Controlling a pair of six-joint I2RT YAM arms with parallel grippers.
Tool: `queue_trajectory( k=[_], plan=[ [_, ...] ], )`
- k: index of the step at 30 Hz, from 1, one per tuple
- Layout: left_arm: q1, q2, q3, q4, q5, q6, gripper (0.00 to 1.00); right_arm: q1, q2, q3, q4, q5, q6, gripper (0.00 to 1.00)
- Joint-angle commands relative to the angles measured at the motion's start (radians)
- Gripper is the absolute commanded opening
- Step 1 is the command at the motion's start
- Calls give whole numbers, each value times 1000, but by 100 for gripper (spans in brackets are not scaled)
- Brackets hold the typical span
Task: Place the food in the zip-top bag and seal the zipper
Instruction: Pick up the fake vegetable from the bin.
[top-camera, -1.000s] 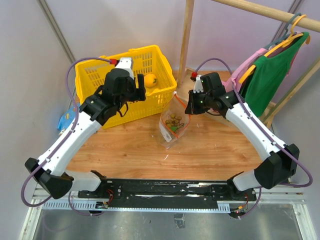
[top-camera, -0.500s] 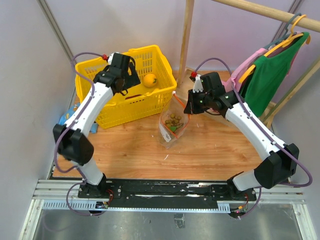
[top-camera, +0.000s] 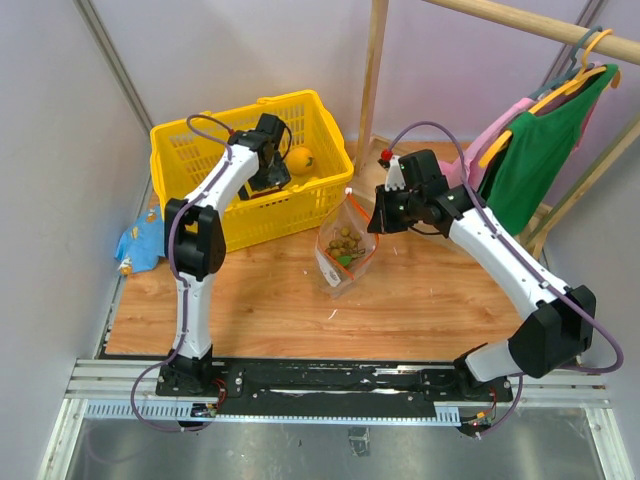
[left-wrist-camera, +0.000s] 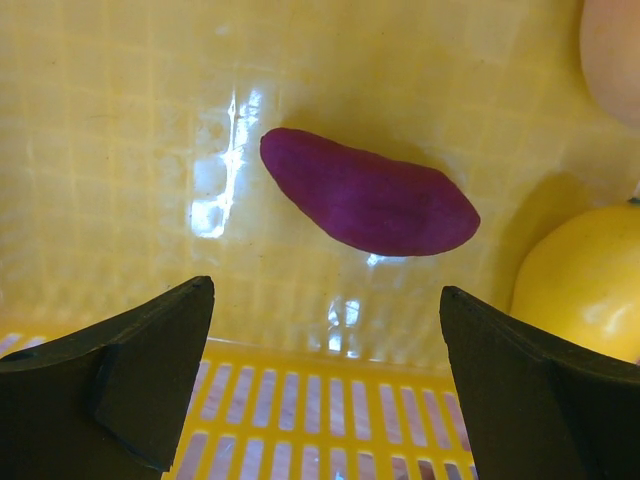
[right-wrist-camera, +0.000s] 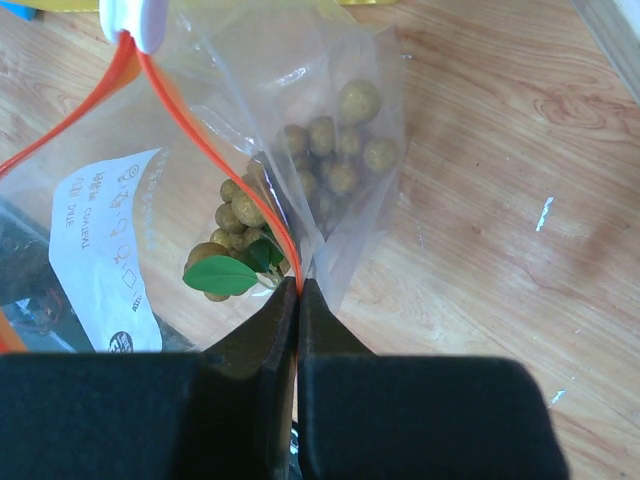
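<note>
left wrist: left gripper (left-wrist-camera: 325, 300) fingers wide over purple piece (left-wrist-camera: 370, 205) in basket (left-wrist-camera: 120, 120), far-left corner; right gripper (right-wrist-camera: 298, 290) pinches zipper (right-wrist-camera: 215, 150), bag (right-wrist-camera: 330, 60) mouth open mid-table. pick step; next needs lowering and closing.

The parted tool (left-wrist-camera: 325, 375) hovers above a purple piece (left-wrist-camera: 370, 205) on the yellow basket (left-wrist-camera: 120, 110) floor.

White arms (top-camera: 497, 250) with black joints, looping purple cables (top-camera: 428, 124), matte black gripper fingers (left-wrist-camera: 130, 375)
</note>
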Motion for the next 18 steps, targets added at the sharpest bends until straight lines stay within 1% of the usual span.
queue_trajectory(
  k=[1, 9, 14, 18],
  plan=[
    [11, -15, -11, 58, -35, -62, 99, 15, -34, -26, 11, -14, 18, 1],
    [35, 58, -26, 142, -29, -155, 99, 14, -44, -44, 21, -38, 28, 1],
    [37, 94, -28, 156, -17, -163, 99, 15, -53, -57, 24, -43, 32, 1],
    [38, 114, -59, 166, -18, -160, 97, 15, -59, -63, 27, -43, 33, 1]
  ],
)
